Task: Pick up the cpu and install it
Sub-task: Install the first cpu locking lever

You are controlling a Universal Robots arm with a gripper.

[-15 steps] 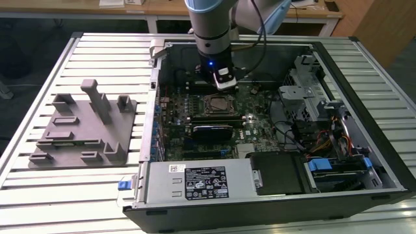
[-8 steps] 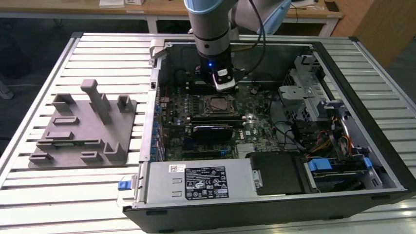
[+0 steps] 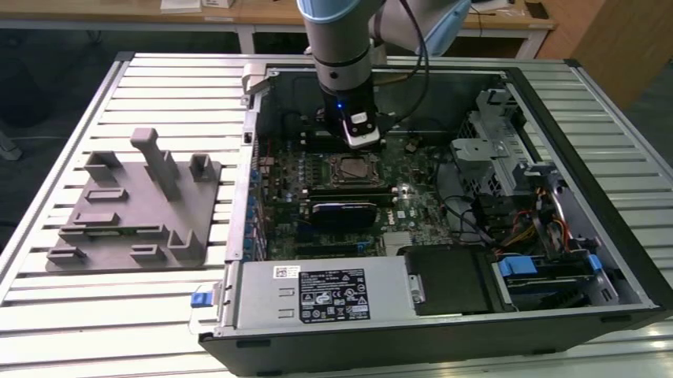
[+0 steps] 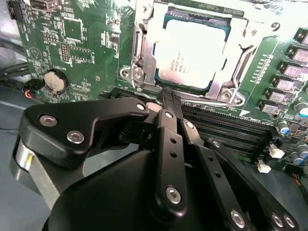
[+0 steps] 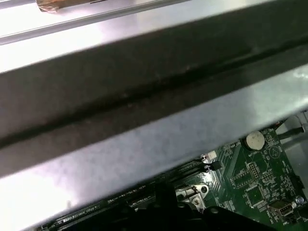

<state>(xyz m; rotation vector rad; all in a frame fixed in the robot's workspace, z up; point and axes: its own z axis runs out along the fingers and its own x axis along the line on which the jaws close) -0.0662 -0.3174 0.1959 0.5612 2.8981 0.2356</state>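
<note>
The cpu (image 4: 190, 53) is sitting in its socket (image 4: 192, 50) on the motherboard (image 4: 77, 48), its pale silver top showing inside the metal frame. In the second wrist view the hand (image 4: 171, 98) is hanging just short of the socket's near edge, its black fingers (image 4: 168, 125) pressed together with nothing between them. Their tips are lying over the dark slots (image 4: 226, 127) that are running alongside the socket.

In the exterior view the arm (image 3: 342, 47) is reaching straight down into the open case (image 3: 589, 307), and the hand (image 3: 362, 142) is hovering just at 12 o'clock of the cpu (image 3: 351, 168). A black card (image 3: 339, 213) is seated on the board at 6 o'clock of the socket. The case is resting on a ribbed counter (image 3: 105, 315), with a grey fixture (image 3: 137, 209) of upright posts standing close by at 9 o'clock of it.

In the first wrist view a coin cell (image 5: 255, 140) is showing on the green board beyond a grey metal wall (image 5: 144, 139).
</note>
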